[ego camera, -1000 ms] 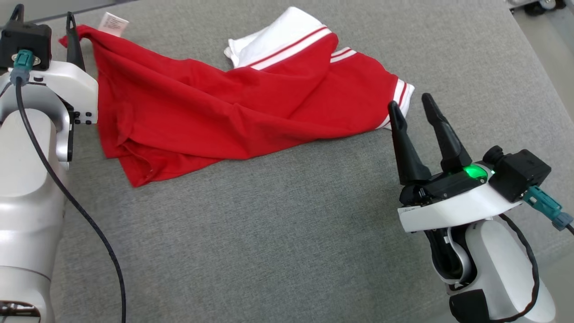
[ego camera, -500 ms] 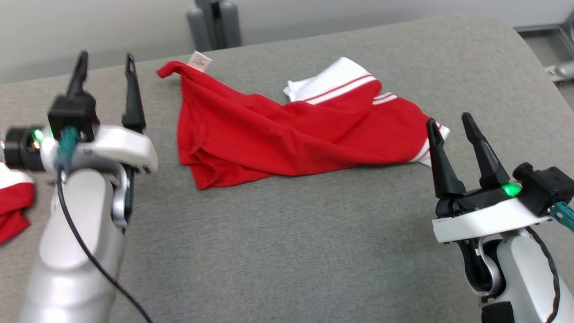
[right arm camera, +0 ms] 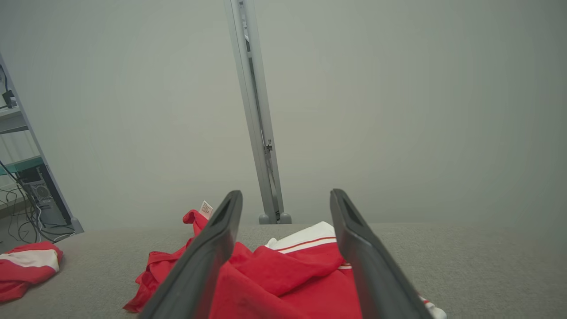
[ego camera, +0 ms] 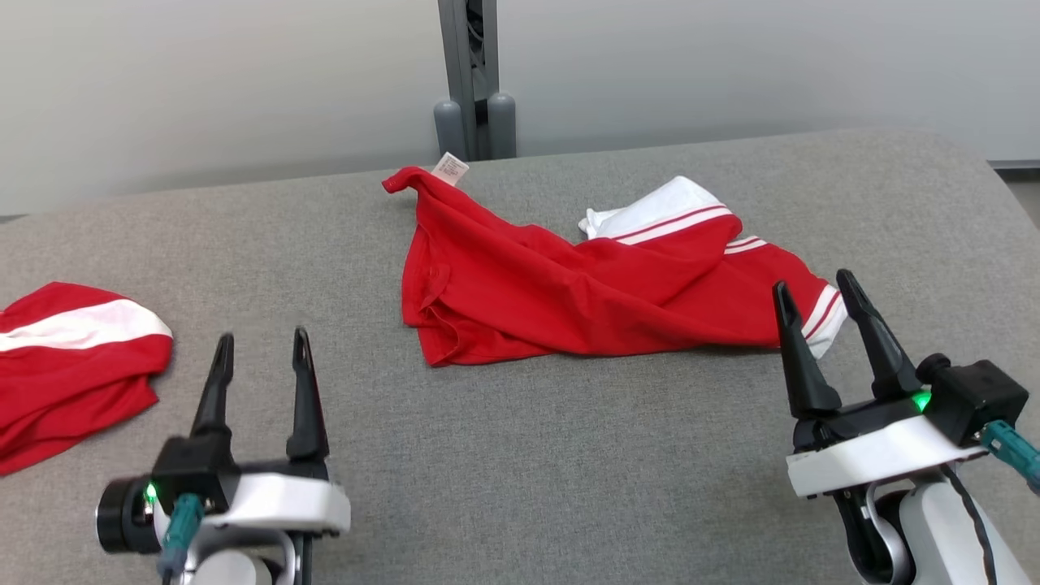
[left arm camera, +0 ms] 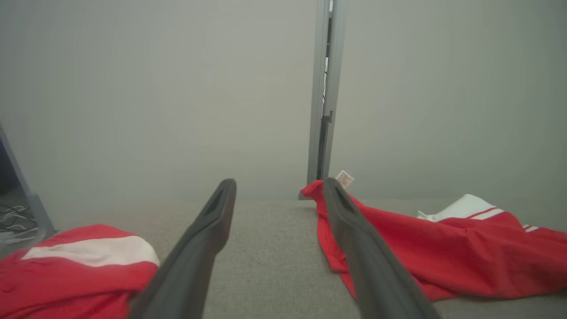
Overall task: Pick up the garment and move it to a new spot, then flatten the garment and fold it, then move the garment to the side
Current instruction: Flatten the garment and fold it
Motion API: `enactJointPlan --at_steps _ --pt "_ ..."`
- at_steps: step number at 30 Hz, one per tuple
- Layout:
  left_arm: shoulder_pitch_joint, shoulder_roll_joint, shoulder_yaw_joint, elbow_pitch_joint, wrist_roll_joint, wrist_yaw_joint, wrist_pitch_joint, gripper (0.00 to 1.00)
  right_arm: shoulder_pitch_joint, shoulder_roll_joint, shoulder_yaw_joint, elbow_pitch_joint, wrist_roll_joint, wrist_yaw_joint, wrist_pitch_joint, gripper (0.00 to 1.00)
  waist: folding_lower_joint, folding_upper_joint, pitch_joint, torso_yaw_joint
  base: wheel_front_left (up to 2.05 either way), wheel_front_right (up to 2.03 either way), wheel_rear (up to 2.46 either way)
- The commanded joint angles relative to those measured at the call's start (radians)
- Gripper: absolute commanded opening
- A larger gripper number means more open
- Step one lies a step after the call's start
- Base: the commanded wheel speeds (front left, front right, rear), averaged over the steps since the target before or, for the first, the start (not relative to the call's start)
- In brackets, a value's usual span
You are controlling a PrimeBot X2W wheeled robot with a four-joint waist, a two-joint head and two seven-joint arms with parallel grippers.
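Observation:
A red garment [ego camera: 585, 292] with white striped sleeve trim lies crumpled across the middle of the grey padded table [ego camera: 520, 455]; its white label sticks up at the far left corner. It also appears in the left wrist view [left arm camera: 443, 257] and the right wrist view [right arm camera: 274, 274]. My left gripper [ego camera: 262, 345] hovers open near the front left, well apart from the garment. My right gripper [ego camera: 816, 284] stands open at the front right, its fingertips just in front of the striped sleeve end, nothing between them.
A second red and white garment [ego camera: 73, 357] lies bunched at the table's left edge. A grey metal post [ego camera: 475, 77] stands behind the table against a pale wall. Shelving with cables [right arm camera: 26, 190] sits off to the left.
The head camera has tilted up, so the whole scene sits lower. My left gripper has drawn back from the garment's left corner toward the front left. The garment lies where it was.

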Motion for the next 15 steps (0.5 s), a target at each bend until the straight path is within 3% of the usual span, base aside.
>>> enactJointPlan --at_steps 1,15 --pt "0.020 -0.005 0.004 -0.014 0.008 0.003 -0.003 1.00 0.016 0.000 -0.012 0.003 -0.006 0.002 0.000 1.00 0.0000 0.0000 -0.006 0.000 0.00 0.00 0.00" --pt "0.043 -0.019 -0.004 0.004 0.019 -0.051 -0.003 1.00 0.020 0.014 -0.009 0.016 -0.027 0.002 0.000 1.00 0.0000 0.0000 0.013 -0.010 0.00 0.00 0.00"
